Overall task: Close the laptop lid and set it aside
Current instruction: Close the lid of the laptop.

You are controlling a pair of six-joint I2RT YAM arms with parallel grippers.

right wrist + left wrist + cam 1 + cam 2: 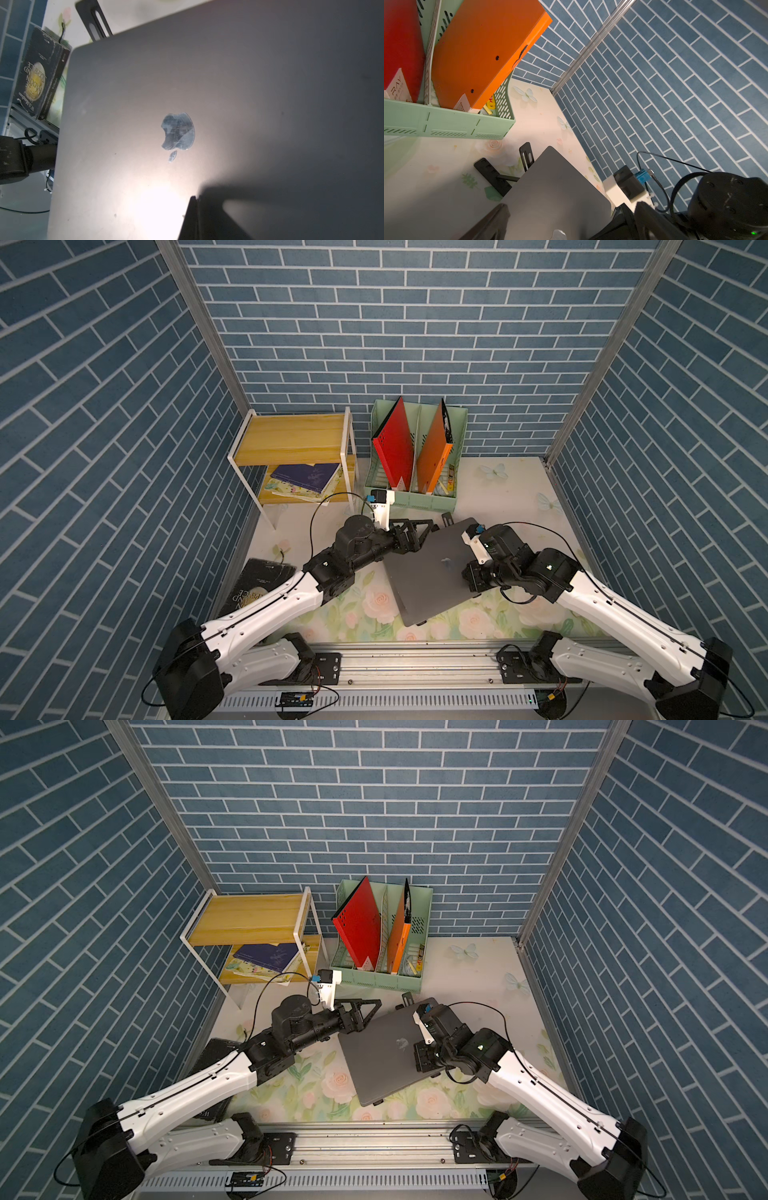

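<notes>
The shut Apple laptop (428, 572) lies on a black folding stand (488, 168). The right hand (468, 577), fingers together, could tip it off by pressing. The left hand (413, 531) is spread wide.

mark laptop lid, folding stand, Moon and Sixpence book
laptop lid (428, 572): top view, grey panel near logo
folding stand (492, 176): left wrist view, black arm
Moon and Sixpence book (36, 83): right wrist view, yellow moon on cover

Desk clutter inside blue brick walls (415, 323)
A wooden two-tier shelf (291, 439) holds a dark blue notebook (305, 477) on its lower board. Beside it, a green file organizer (424, 502) holds a leaning red folder (395, 448) and orange folder (434, 452). A black stand (492, 176) lies in front of the organizer. A moon-cover paperback (257, 585) sits by the left wall on the floral tablecloth (374, 605).
</notes>
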